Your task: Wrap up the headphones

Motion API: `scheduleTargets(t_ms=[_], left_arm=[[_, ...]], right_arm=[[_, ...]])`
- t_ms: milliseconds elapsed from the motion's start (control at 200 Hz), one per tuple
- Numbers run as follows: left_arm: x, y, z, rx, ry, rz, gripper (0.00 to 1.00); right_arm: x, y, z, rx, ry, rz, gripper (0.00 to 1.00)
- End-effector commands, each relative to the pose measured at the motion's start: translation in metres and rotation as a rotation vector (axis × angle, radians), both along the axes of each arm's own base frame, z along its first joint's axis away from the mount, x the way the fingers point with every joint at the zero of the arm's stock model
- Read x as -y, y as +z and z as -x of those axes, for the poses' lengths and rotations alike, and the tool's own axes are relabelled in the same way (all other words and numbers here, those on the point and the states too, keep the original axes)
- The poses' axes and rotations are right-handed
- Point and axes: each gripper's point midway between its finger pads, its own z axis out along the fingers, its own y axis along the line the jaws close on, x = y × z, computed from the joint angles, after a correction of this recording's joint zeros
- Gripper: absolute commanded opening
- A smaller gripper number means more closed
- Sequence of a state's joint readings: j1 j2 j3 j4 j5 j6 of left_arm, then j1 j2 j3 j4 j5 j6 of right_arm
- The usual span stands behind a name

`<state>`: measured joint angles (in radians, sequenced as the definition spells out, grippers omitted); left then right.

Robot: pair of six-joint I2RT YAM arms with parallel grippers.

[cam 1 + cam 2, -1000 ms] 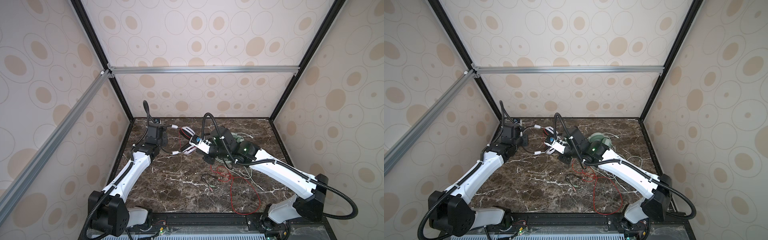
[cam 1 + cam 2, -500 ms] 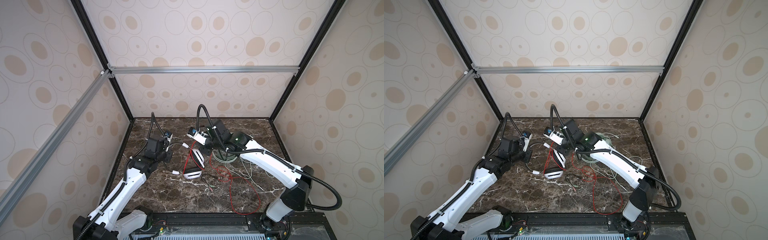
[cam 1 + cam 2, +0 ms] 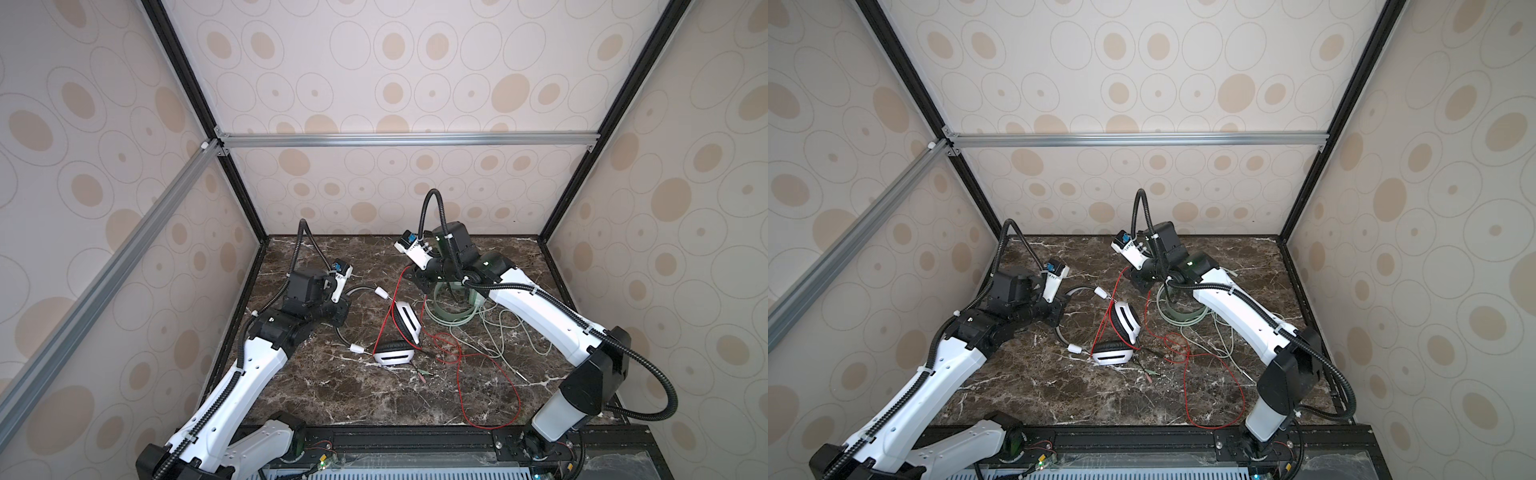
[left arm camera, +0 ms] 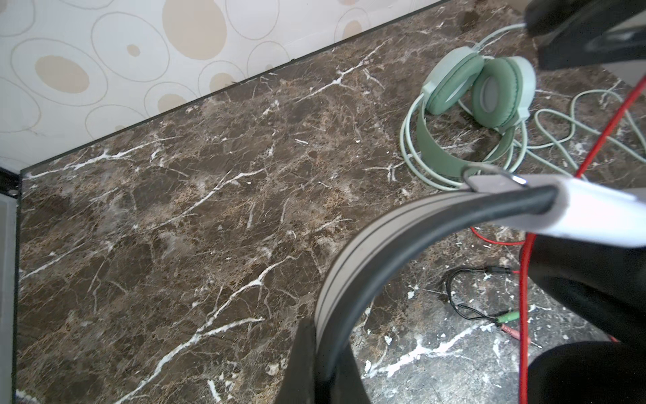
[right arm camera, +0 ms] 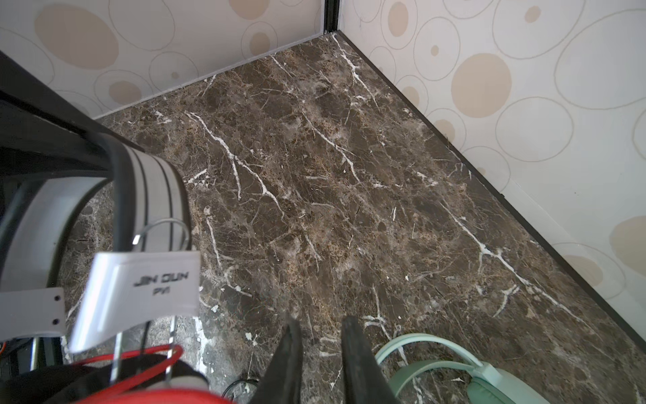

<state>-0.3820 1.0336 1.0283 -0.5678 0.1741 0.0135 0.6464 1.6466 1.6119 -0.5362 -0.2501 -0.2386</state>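
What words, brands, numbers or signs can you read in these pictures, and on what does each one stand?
"JIN DUN": black letters on the white slider piece of the white headphones, seen in the right wrist view.
"PVI": a smaller line just beneath it; it is blurred, so the reading is unsure.
The blue patch on the right arm's wrist camera is too small to read.
Nothing else is legible.
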Motion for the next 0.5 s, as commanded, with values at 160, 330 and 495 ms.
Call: scheduleTargets(t_ms=[160,330,495], left_arm=[[0.018,0.067,0.01,0.087,-0.067,0.144,0.0],[0.022,0.107,0.009,0.141,-0.08,0.196,0.0],[0.028,0.137,0.007,0.181,-0.093,0.249,0.0]], right_arm=[[-0.001,-0.016,-0.011,-0.076,-0.014,-0.138,0.26],[-0.006,-0.015,-0.011,-0.059,-0.001,-0.234,0.27],[-0.007,-0.011,-0.011,-0.045,-0.01,-0.312,0.3]])
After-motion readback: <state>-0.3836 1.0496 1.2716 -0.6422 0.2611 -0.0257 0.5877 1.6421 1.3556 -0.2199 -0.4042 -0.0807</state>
